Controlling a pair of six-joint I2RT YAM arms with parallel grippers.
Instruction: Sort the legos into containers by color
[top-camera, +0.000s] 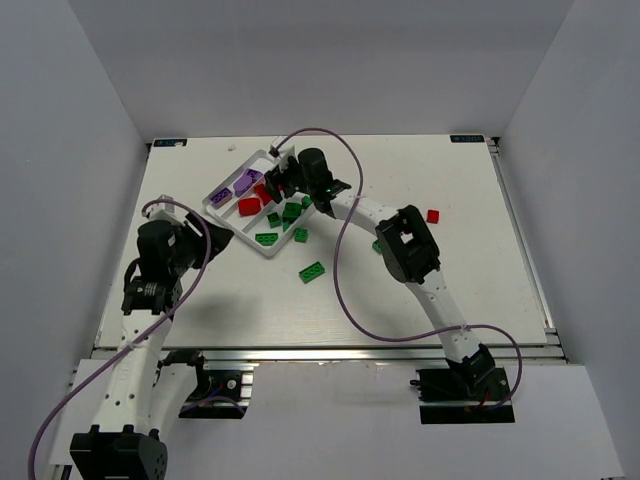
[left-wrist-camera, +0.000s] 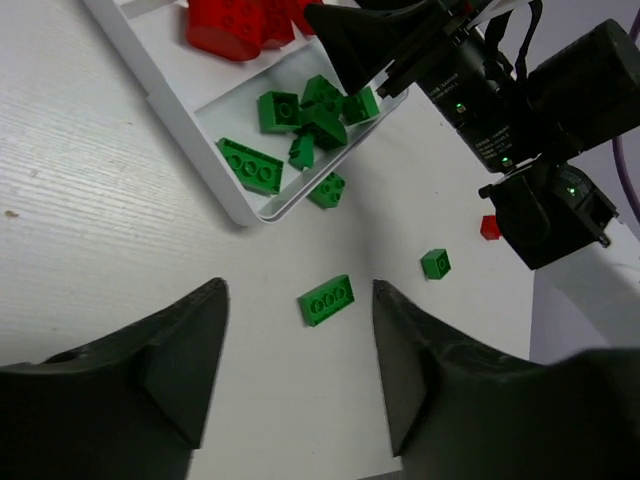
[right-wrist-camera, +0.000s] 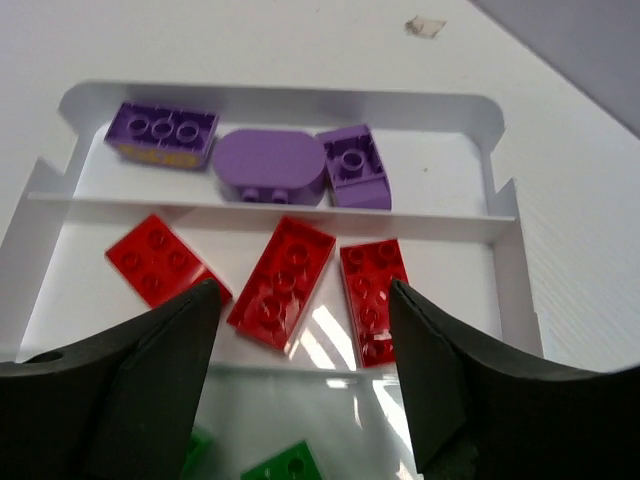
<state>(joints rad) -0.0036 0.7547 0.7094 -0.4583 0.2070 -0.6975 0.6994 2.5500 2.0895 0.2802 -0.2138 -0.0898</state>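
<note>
Top external view: a white tray (top-camera: 236, 231) is seen lying diagonally in the far-left quarter of the counter (top-camera: 480, 285). It is divided into three long compartments. Three purple bricks (right-wrist-camera: 270, 166) are held in the compartment nearest the far-left corner: one rectangular, one rounded, one sloped. Three flat red bricks (right-wrist-camera: 283, 283) are laid in the middle compartment. Several green bricks (left-wrist-camera: 312, 115) are heaped in the third compartment, the one toward the counter's middle. One further green brick (left-wrist-camera: 327, 189) is found just outside the tray's near corner, seemingly against its rim. A loose green brick (top-camera: 312, 271) is left on bare counter near the middle. A small green cube (left-wrist-camera: 435, 263) lies beside the right arm's elbow, and a small red brick (top-camera: 432, 216) sits alone in the right half.

The right arm (top-camera: 405, 245) is stretched from the near edge across the counter's middle, its wrist bent over the tray. The right jaws are spread wide above the red compartment, with nothing gripped. The left arm (top-camera: 160, 265) is folded near the left edge. The left jaws are likewise parted and empty, aimed at the loose green brick, which is seen beyond the gap, well apart from either finger.

Bare counter is shown along the right edge and the near edge. A purple cable (top-camera: 350, 300) is looped across the near middle.
</note>
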